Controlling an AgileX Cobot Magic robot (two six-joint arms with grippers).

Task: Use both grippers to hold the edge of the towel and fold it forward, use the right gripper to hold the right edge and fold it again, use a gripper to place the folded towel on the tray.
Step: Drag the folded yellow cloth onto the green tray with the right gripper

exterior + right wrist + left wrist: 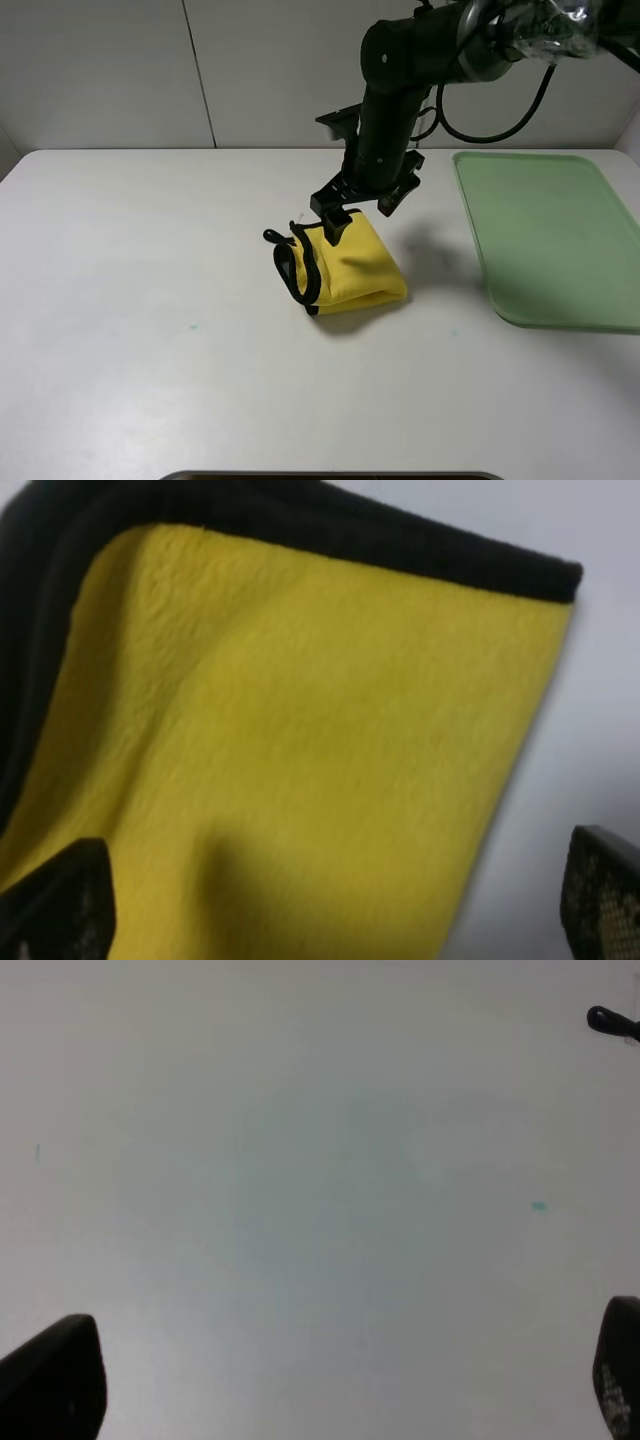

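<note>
On the white desk (150,300) the green tray (545,240) lies well apart to the right of the folded towel (355,270), which sits mid-desk with its black-trimmed edges turned left. My right jaws hang spread over its far edge, so I judge that arm the nearer for the carry. The left jaws, also spread, hover over bare desk.

Light: bright, even, diffuse, from overhead | Shadows: soft, faint grey on table (435,255) beside towel (355,265), darker under its fold; my own shadow falls on towel in right wrist view | Focus: high view sharp; both wrist views soft, my right fingertips (60,905) and left fingertips (50,1385) blurred dark at frame corners.
</note>
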